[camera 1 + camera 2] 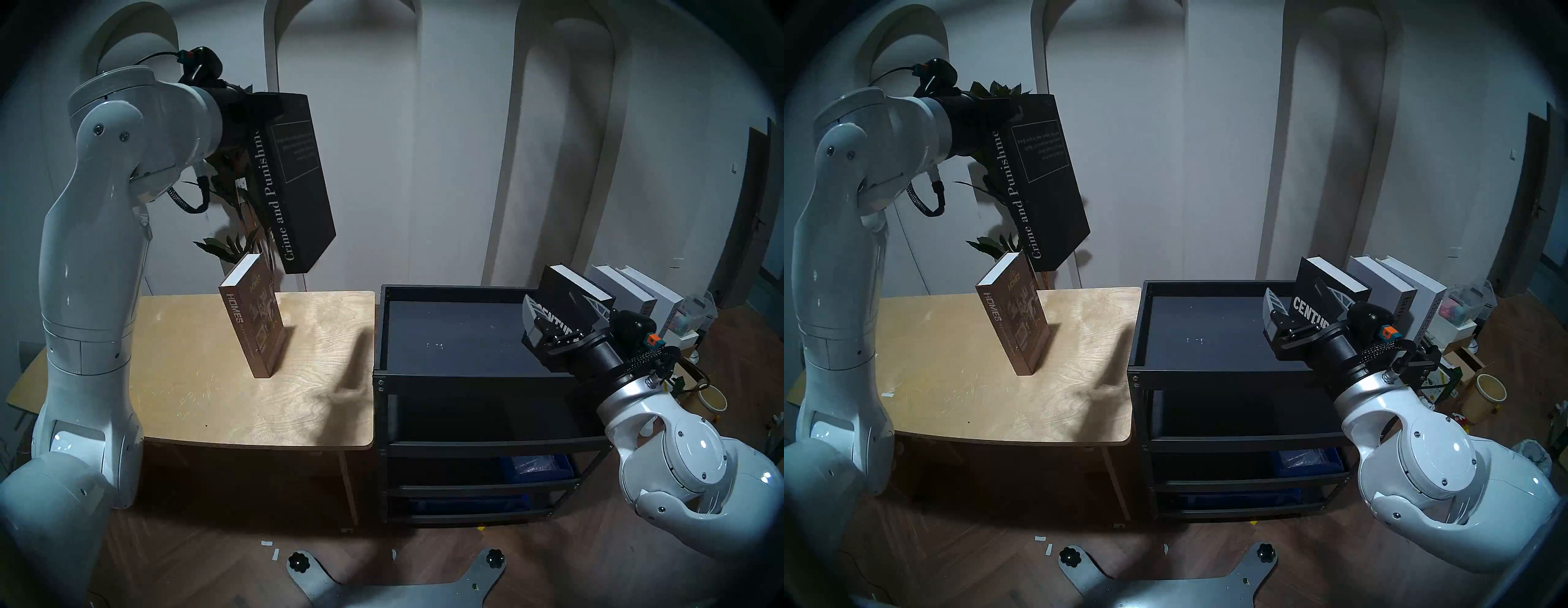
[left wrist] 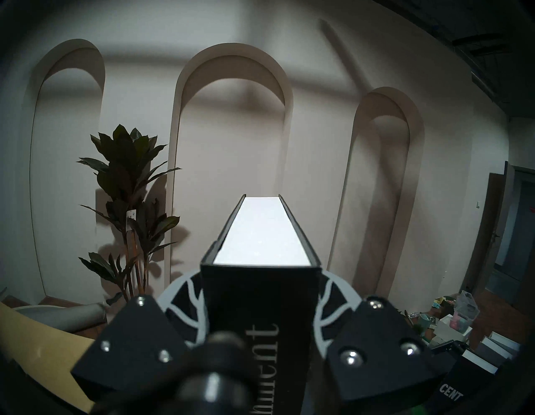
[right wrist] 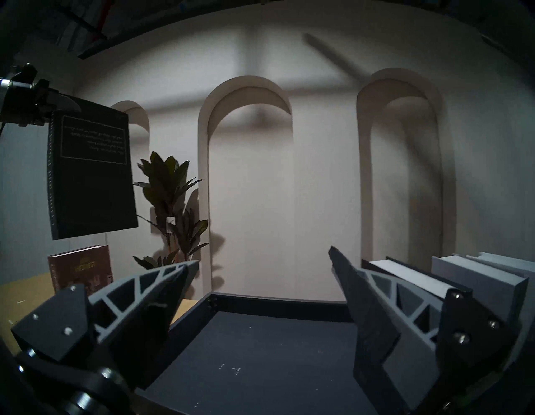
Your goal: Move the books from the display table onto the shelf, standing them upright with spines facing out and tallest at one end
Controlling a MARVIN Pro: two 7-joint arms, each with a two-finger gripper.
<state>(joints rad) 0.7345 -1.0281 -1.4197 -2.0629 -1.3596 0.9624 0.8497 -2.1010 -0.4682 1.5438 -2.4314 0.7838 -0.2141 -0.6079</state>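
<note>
Head stereo left: the left gripper (image 1: 259, 111), at upper left, was clamped on the top end of the black hardcover "Crime and Punishment" (image 1: 297, 187), which hung tilted in the air above the wide light plywood display table (image 1: 203, 395), spine w/ white lettering toward the camera. The tall brown hardcover "HOMES" (image 1: 254, 318) stood upright on that table, leaning slightly. The black metal multi-tier shelf (image 1: 449, 339) stood just right of the table. On its tray top, at the right end, stood the thick black hardcover "CENTURY" (image 1: 568, 297), then a pale grey hardcover (image 1: 621, 288) and a white hardcover (image 1: 657, 293). The right gripper (image 1: 547, 322) was spread wide in front of "CENTURY", holding nothing.

Head stereo right: same layout; the potted dark-leaved plant (image 1: 996, 246) showed behind the held book.

Left wrist: the fingers (image 2: 185, 313) pressed both covers of the black book, its white page block running away from the lens.

Right wrist: both fingers (image 3: 162, 278) stood far apart over the shelf tray, empty; the right finger lay just beside "CENTURY", contact unclear. "HOMES" and the hanging black book appeared at left.
</note>
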